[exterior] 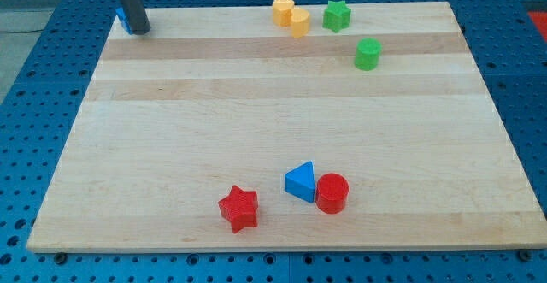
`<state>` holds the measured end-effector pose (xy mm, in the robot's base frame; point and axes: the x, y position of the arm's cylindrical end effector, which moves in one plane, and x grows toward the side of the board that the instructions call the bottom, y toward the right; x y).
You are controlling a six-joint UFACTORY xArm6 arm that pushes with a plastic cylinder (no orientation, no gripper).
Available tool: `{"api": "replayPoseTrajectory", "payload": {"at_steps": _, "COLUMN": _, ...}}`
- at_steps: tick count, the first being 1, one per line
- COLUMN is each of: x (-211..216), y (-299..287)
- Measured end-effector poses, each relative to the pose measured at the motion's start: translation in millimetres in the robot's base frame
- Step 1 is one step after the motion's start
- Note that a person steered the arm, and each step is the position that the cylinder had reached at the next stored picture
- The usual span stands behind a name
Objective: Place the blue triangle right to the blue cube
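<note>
The blue triangle (300,181) lies near the view's bottom, touching a red cylinder (332,192) on its right. The blue cube (122,18) sits at the board's top left corner, mostly hidden behind my rod; only a blue sliver shows at the rod's left. My tip (141,31) rests on the board right against the blue cube, far up and left of the blue triangle.
A red star (238,208) lies left of the triangle. Two yellow blocks (283,10) (299,22) touch each other at the top centre. A green star (337,15) is next to them, and a green cylinder (367,54) lies lower right. The wooden board (171,112) rests on a blue perforated table.
</note>
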<state>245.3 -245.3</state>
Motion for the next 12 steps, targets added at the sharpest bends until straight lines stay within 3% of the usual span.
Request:
{"api": "replayPoseTrajectory", "payload": {"at_steps": 1, "x": 57.7, "y": 43.8}}
{"api": "replayPoseTrajectory", "payload": {"at_steps": 2, "x": 115.9, "y": 121.6}}
{"api": "replayPoseTrajectory", "payload": {"at_steps": 4, "x": 204.8, "y": 343.0}}
{"api": "replayPoseTrajectory", "payload": {"at_steps": 5, "x": 274.3, "y": 388.1}}
{"api": "replayPoseTrajectory", "payload": {"at_steps": 6, "x": 337.9, "y": 394.6}}
{"api": "replayPoseTrajectory", "payload": {"at_steps": 7, "x": 350.5, "y": 352.7}}
{"api": "replayPoseTrajectory", "payload": {"at_steps": 9, "x": 345.5, "y": 292.7}}
{"api": "replayPoseTrajectory", "payload": {"at_steps": 12, "x": 322.5, "y": 255.4}}
